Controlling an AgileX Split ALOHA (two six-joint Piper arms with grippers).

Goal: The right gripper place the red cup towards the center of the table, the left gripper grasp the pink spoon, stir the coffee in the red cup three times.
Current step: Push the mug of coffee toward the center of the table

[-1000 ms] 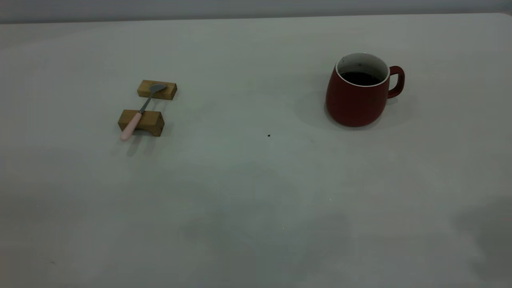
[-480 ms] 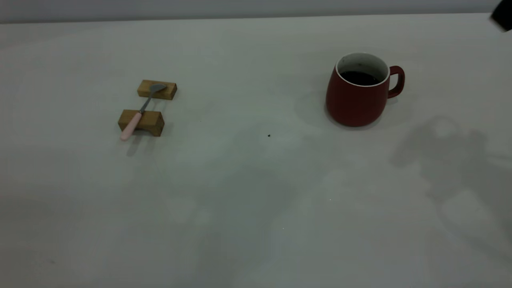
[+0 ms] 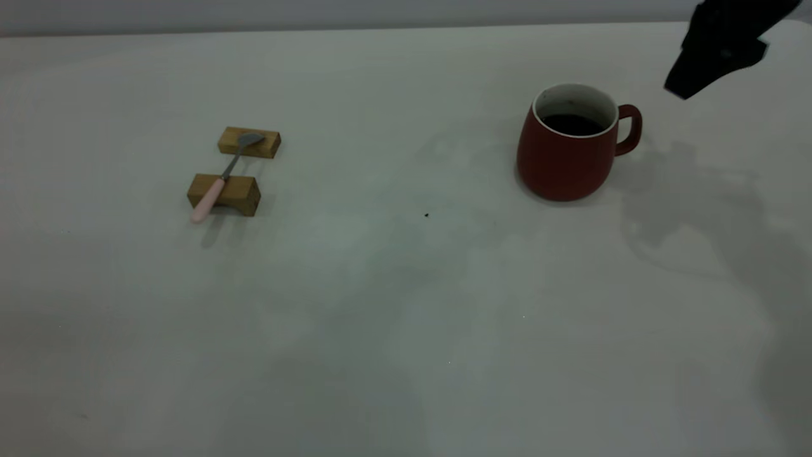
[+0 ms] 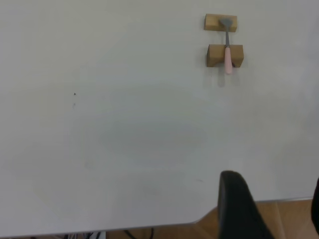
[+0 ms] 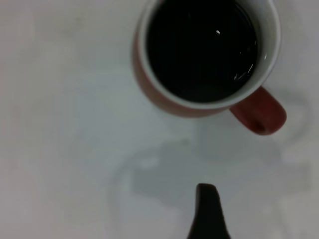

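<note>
The red cup [image 3: 566,162] stands on the table [image 3: 406,285] at the right, its handle [image 3: 629,129] turned toward the table's right edge. It holds dark coffee [image 3: 573,124]. My right gripper [image 3: 691,79] hangs above the table just right of the handle, open and apart from the cup. In the right wrist view one finger [image 5: 208,214] shows, with the cup [image 5: 149,87] and its coffee [image 5: 202,47] beyond it. The pink spoon [image 3: 219,181] lies across two wooden blocks at the left. My left gripper [image 4: 276,209] is open over the table's edge, far from the spoon [image 4: 228,55].
The spoon's bowl rests on a flat wooden block [image 3: 249,142] and its handle on a notched one [image 3: 224,193]. A tiny dark speck [image 3: 426,215] marks the table's middle. Shadow of the right arm falls on the table right of the cup.
My right gripper has come into view from the upper right corner and moved down and left toward the cup's handle. Its shadow shifted with it. Cup and spoon have not moved.
</note>
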